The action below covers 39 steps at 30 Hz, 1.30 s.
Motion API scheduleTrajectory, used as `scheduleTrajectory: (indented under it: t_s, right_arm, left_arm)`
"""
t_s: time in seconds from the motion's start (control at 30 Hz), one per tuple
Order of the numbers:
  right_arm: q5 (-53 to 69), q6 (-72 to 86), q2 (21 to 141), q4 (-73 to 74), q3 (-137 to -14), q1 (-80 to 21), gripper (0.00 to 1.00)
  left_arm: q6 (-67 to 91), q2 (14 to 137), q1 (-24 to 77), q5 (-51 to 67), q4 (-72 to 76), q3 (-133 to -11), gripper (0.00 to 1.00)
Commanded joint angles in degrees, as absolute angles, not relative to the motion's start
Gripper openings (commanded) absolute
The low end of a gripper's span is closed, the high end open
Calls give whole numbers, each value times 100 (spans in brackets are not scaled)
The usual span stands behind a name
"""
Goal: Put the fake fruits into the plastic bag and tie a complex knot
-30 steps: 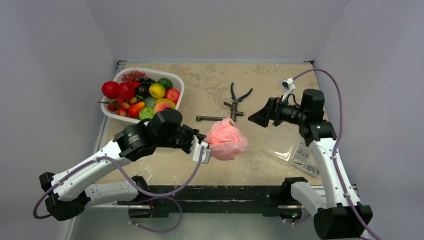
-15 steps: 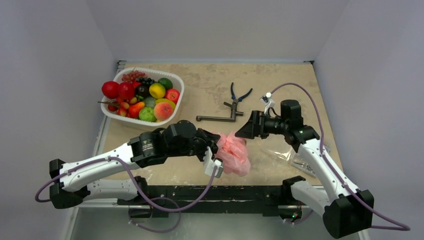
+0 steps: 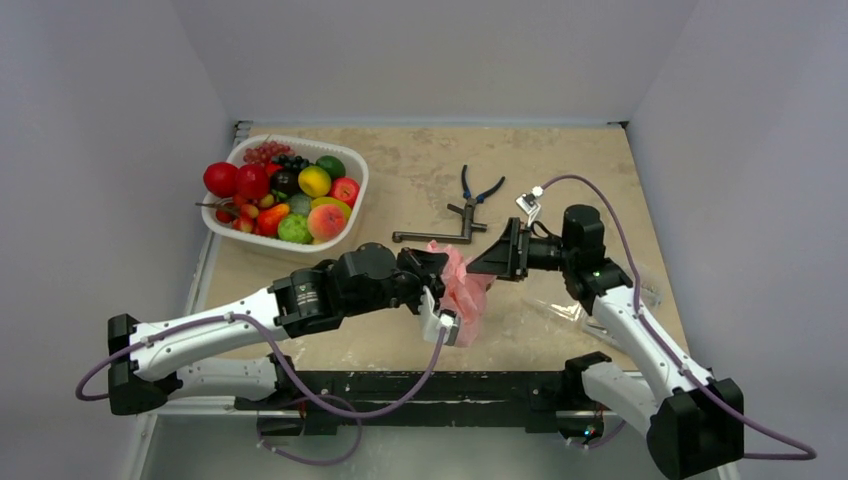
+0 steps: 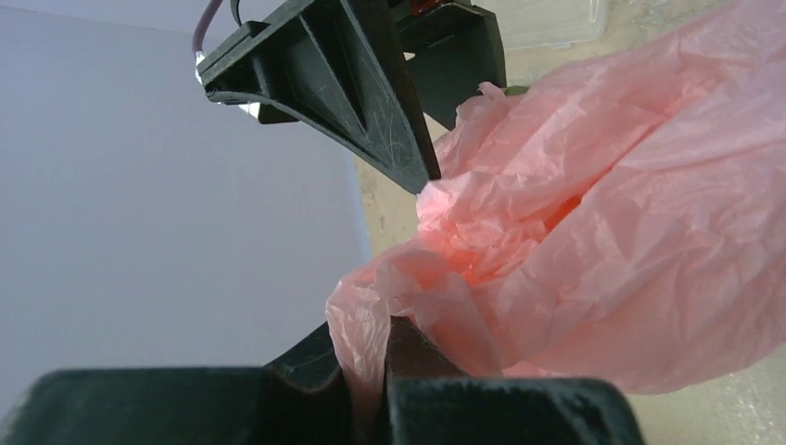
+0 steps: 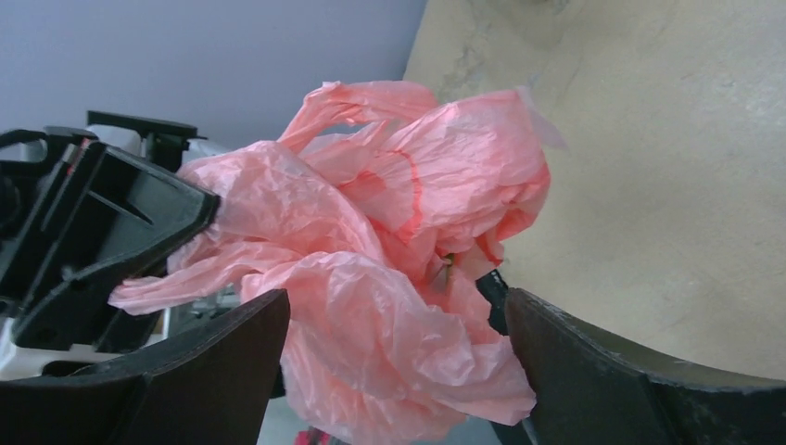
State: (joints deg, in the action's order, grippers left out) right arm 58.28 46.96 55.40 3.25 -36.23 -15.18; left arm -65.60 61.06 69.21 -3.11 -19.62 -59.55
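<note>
Left claw [image 4: 371, 345] pinching bag [image 4: 602, 232], right claw [image 5: 394, 320] (spread)

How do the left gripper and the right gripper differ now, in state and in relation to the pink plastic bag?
The left gripper is shut, its fingers pinching a fold of the thin, crinkly pink plastic bag; the right gripper is open, its fingers spread on either side of the bag. The left gripper comes from the bag's left, the right gripper from its right. Both have black fingers and meet at the same bag.
</note>
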Motion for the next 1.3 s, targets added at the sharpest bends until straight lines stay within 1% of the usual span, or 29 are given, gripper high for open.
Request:
scheduleTrajectory:
  t_s: [0.0, 0.03, 0.07, 0.1, 0.27, 0.37, 0.47, 0.57, 0.73, 0.83, 0.87, 0.93, 0.97, 1.0, 1.03, 1.07, 1.17, 1.23, 1.27]
  right_arm:
    - [6138, 5484, 5433, -588, -3570, -1581, 67]
    - [6130, 5491, 5463, -667, -3641, -1576, 46]
    - [6101, 5390, 5488, -629, -3750, -1578, 19]
    - [6058, 5166, 5502, -386, -3918, -1577, 0]
    - [5394, 3700, 5549, 1425, -4947, -1323, 0]
    - [5224, 3081, 5607, 1933, -5299, -836, 0]
    - [5251, 2805, 5664, 1978, -5489, -266, 0]
    - [5153, 2604, 5795, 1972, -5682, -125, 0]
    - [4927, 2874, 5874, 1495, -5702, -54, 0]
    - [4904, 2855, 5862, 1493, -5669, -52, 0]
    - [4915, 2849, 5840, 1549, -5646, -48, 0]
    - [4978, 2807, 5742, 1727, -5582, -53, 0]
    - [4960, 2815, 5661, 1825, -5527, -53, 0]
    - [4912, 2864, 5569, 1882, -5447, -53, 0]
    - [4870, 2975, 5451, 1841, -5327, -51, 0]
    - [4862, 3132, 5331, 1700, -5153, -54, 0]
    - [4793, 3758, 5088, 1281, -4668, -60, 0]
    - [4702, 3973, 5038, 1183, -4541, -61, 0]
    - [4637, 4072, 5025, 1179, -4531, -60, 0]
  left_arm:
    - [-6477, 6144, 6976, -559, -1179, -5915, 0]
    - [-6460, 6144, 6978, -577, -1162, -5919, 0]
    - [-6437, 6123, 6978, -601, -1179, -5923, 0]
    - [-6415, 6079, 6979, -620, -1228, -5924, 0]
    - [-6305, 5513, 6979, -538, -2212, -5777, 0]
    - [-6184, 4945, 6979, -364, -3269, -5578, 0]
    - [-6171, 4378, 6979, -66, -4658, -5309, 0]
    - [-6227, 3922, 6979, 264, -5436, -4966, 0]
    - [-5767, 3717, 6979, 187, -5466, -4454, 0]
    - [-5658, 3530, 6976, 195, -5347, -4082, 0]
    - [-5598, 3520, 6978, -25, -5191, -3965, 5]
    - [-5284, 3659, 6955, -659, -4945, -4013, 25]
    - [-5169, 3805, 6858, -631, -5185, -4308, 36]
    - [-5051, 3921, 6582, -208, -5584, -4750, 60]
    - [-4860, 4019, 6259, 430, -5963, -5235, 93]
    - [-4468, 4128, 5976, 826, -6181, -5687, 99]
    - [-3283, 4544, 5768, 1379, -6520, -6861, 100]
    - [-2826, 4810, 5779, 1998, -6442, -7476, 100]
    - [-2528, 4950, 5775, 2114, -6260, -7674, 100]
